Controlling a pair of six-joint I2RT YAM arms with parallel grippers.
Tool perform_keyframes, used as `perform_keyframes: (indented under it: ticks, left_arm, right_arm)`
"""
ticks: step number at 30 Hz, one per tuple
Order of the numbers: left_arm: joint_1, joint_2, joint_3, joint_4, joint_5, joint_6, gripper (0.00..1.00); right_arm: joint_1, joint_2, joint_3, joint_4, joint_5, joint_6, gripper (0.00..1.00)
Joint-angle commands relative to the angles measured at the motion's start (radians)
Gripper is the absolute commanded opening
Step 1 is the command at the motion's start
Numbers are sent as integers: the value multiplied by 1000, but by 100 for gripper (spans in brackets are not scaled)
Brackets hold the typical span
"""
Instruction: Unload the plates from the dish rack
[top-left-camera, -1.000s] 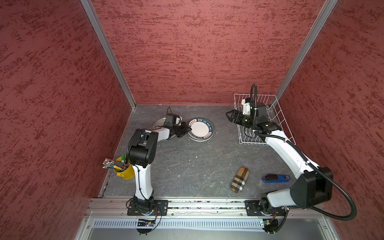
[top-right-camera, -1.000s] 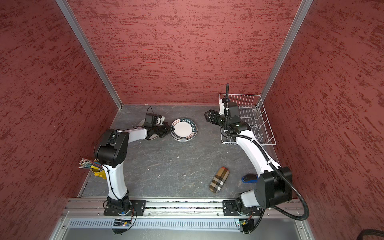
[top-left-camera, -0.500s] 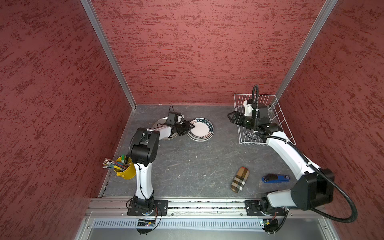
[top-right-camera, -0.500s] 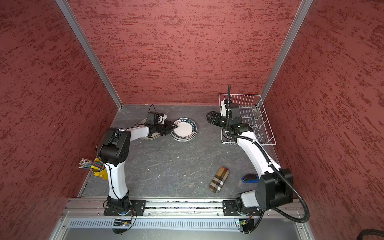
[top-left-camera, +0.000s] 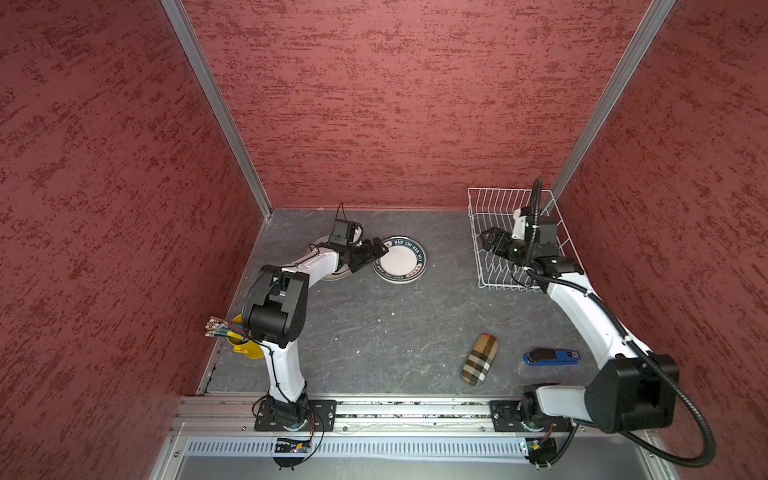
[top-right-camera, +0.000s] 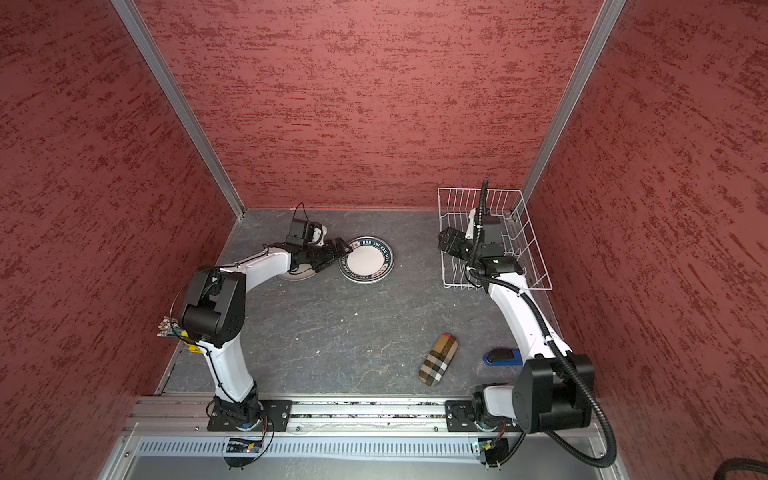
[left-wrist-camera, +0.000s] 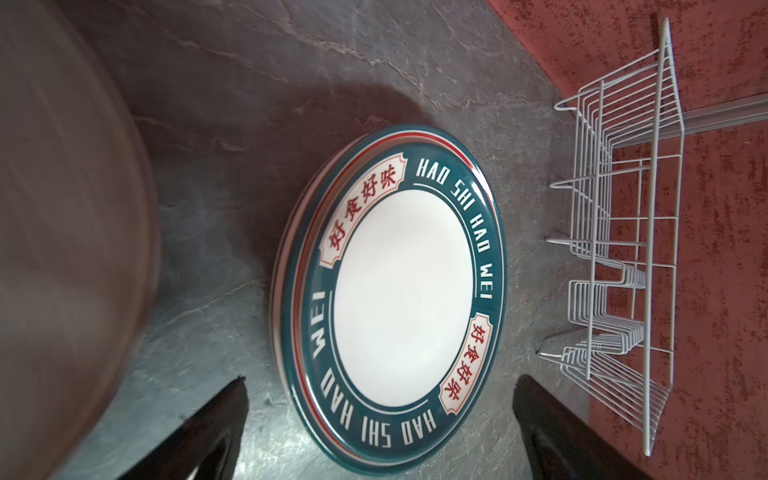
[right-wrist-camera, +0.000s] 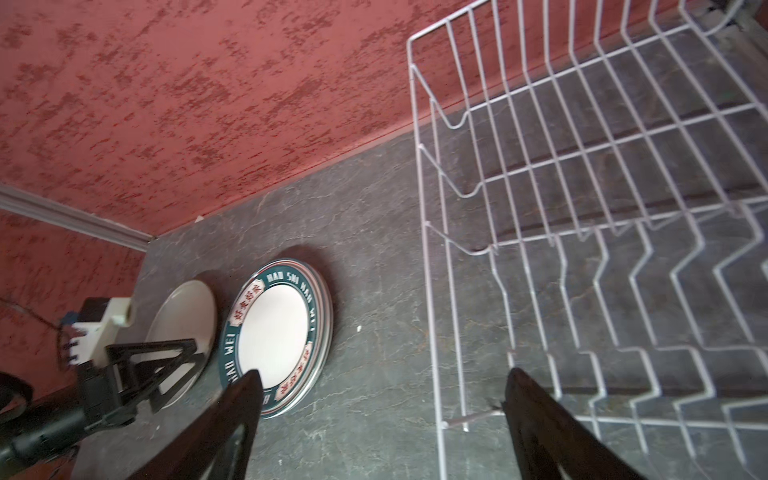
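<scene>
The plate with the dark lettered rim (top-left-camera: 400, 259) (top-right-camera: 365, 259) lies flat on the table on top of other plates, whose rims show beneath it in the left wrist view (left-wrist-camera: 399, 299). A plain pale grey plate (right-wrist-camera: 183, 316) (top-right-camera: 297, 274) lies beside it, partly under my left arm. My left gripper (top-left-camera: 380, 245) (left-wrist-camera: 380, 380) hovers open at the lettered plate's near rim, holding nothing. The white wire dish rack (top-left-camera: 482, 266) (right-wrist-camera: 582, 166) stands at the back right with no plate showing in it. My right gripper (top-left-camera: 486, 239) (right-wrist-camera: 383, 372) is open at the rack's left side.
A plaid case (top-left-camera: 480, 359) and a blue stapler (top-left-camera: 550, 357) lie at the front right. A yellow cup of pens (top-left-camera: 243, 345) stands at the left edge behind my left arm. Red walls close in the back and both sides.
My left gripper has gone from shut to wide open by the lettered plate's rim. My right gripper has shifted slightly towards the rack.
</scene>
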Motion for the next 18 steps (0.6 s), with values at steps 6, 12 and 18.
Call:
perform_keyframes:
  ticks: [6, 12, 18]
  left_arm:
    - [61, -229, -151, 32, -94, 92, 99]
    - [289, -512, -568, 579, -139, 166, 99]
    - [311, -665, -705, 659, -295, 487, 99]
  right_arm:
    - [-44, -132, -165, 158, 302, -37, 99]
    - [-44, -226, -541, 690, 498, -163, 99]
    - [-44, -96, -772, 1118, 508, -305, 99]
